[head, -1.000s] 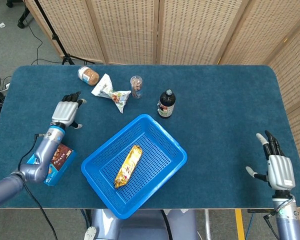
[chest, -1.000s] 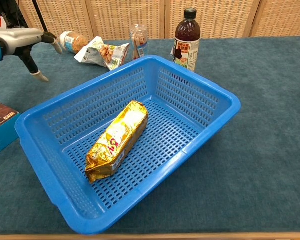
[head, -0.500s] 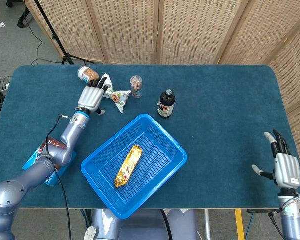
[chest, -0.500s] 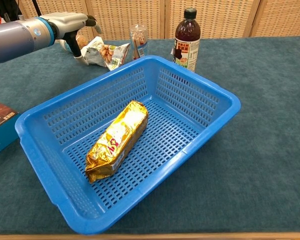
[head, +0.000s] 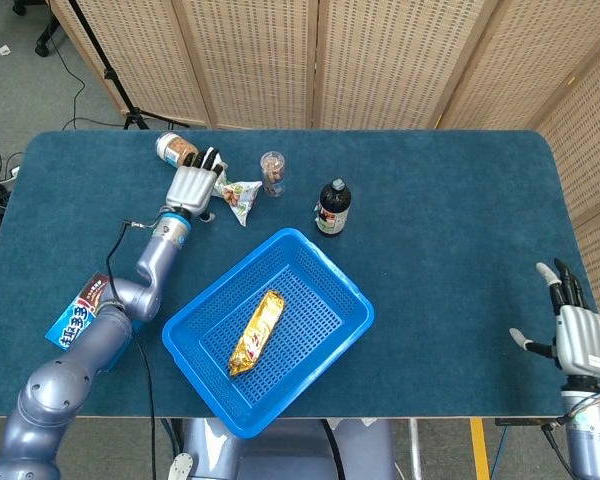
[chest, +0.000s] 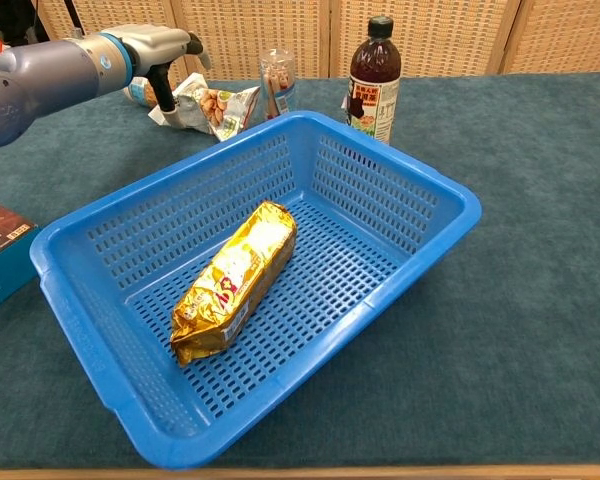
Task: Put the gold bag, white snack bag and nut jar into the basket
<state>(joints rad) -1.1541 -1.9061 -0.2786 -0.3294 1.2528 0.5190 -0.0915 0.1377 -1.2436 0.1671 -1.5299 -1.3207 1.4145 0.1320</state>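
Note:
The gold bag (head: 256,332) (chest: 235,280) lies lengthwise on the floor of the blue basket (head: 320,250) (chest: 400,170). The white snack bag (head: 238,193) (chest: 215,105) lies crumpled at the back left of the table. A nut jar (head: 177,150) (chest: 138,90) with a white lid lies on its side just behind it. My left hand (head: 193,185) (chest: 160,45) is stretched over the snack bag's left end, fingers extended and thumb hanging down, holding nothing. My right hand (head: 578,335) is open with fingers spread at the table's near right edge, seen only in the head view.
A small clear jar (head: 272,172) (chest: 276,80) with brown contents stands right of the snack bag. A dark bottle (head: 331,207) (chest: 372,80) stands behind the basket's far corner. A blue box (head: 80,315) (chest: 0,250) lies near the left front edge.
My left hand has swept from the table's left side rightward and back until it is over the snack bag. My right hand has drifted slightly toward the near right edge.

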